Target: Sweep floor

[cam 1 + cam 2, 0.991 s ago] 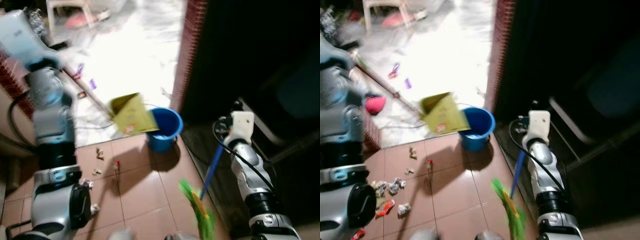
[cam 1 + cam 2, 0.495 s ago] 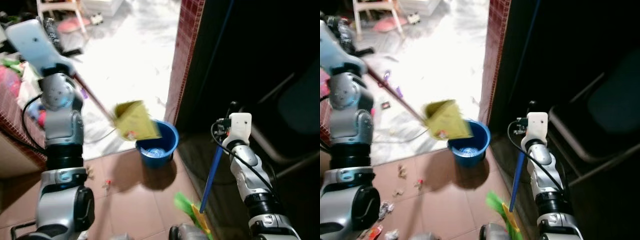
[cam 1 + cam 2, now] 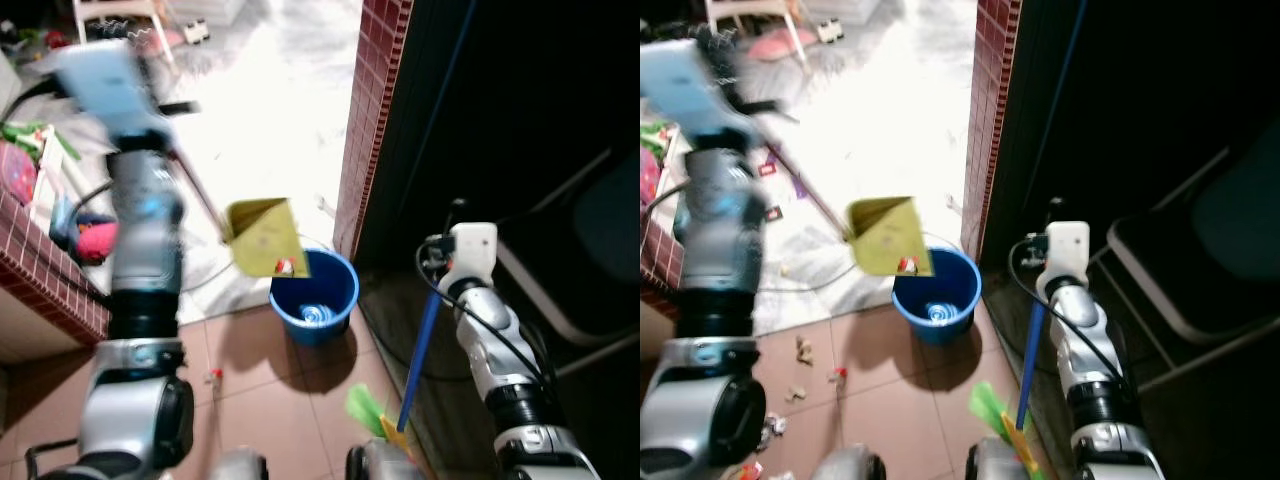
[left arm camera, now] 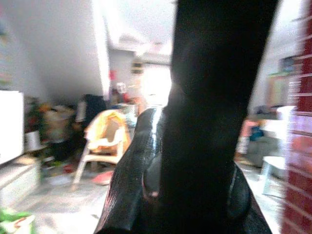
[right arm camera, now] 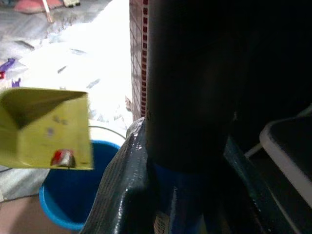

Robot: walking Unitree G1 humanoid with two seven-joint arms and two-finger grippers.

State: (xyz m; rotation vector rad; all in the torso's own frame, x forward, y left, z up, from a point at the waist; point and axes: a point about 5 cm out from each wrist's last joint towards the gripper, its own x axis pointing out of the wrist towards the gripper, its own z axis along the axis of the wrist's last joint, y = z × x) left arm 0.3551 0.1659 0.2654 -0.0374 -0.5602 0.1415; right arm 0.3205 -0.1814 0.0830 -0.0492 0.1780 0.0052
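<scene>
**Dustpan tilted over the bucket, broom parked on the right**

The yellow dustpan [image 3: 262, 237] hangs just above the blue bucket [image 3: 314, 296], its mouth angled down toward the rim. Its dark handle runs up and left to the left pincer [image 4: 195, 146], clenched on that handle. The right pincer [image 5: 185, 122] grips the blue broom [image 3: 424, 340] upright, green bristles on the floor. Litter [image 3: 800, 350] lies left of the bucket.

open tiled floor [image 3: 270, 400] at 6 o'clock | blue bucket [image 3: 314, 297] at centre, yellow dustpan [image 3: 263, 237] held tilted above it | brick pillar [image 3: 365, 120] at 12 | broom handle [image 3: 420, 340] at 4
</scene>
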